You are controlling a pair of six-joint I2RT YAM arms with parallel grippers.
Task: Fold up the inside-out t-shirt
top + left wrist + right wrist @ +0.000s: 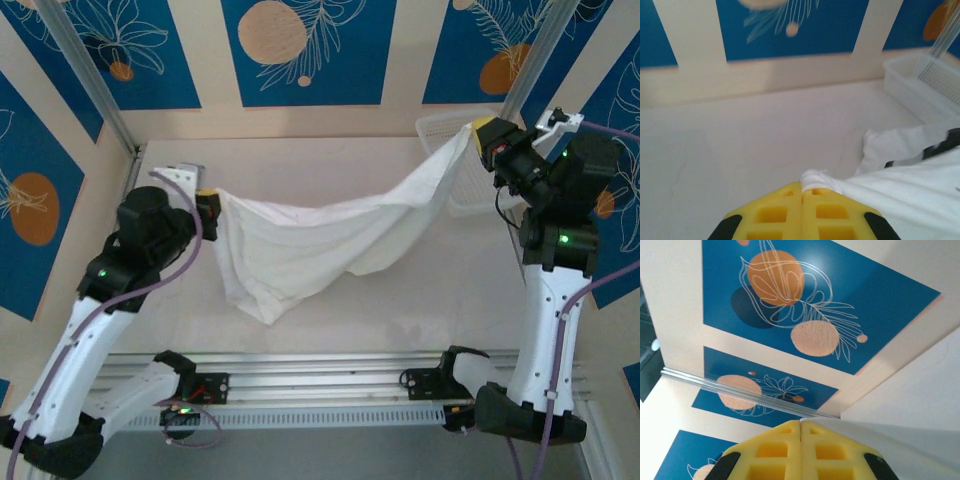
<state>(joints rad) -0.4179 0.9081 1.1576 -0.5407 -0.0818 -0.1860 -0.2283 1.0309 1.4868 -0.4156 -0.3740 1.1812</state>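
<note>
The white t-shirt (pixel 310 240) hangs stretched between my two grippers, sagging in the middle above the table. My left gripper (pixel 210 207) is shut on the t-shirt's left corner. In the left wrist view a bunched bit of cloth (pixel 816 179) pokes out between the closed yellow fingers (pixel 785 215), and the rest of the t-shirt (pixel 910 190) trails off to the right. My right gripper (pixel 482 134) holds the other corner higher up, at the back right. There the yellow fingers (pixel 775 455) are closed with the taut cloth (pixel 900 442) running away to the left.
A white mesh basket (pixel 440 132) stands at the back right, just behind the right gripper, also seen as the basket (pixel 920 82) in the left wrist view. The table (pixel 400 300) lies below the hanging cloth. Patterned walls enclose the back and sides.
</note>
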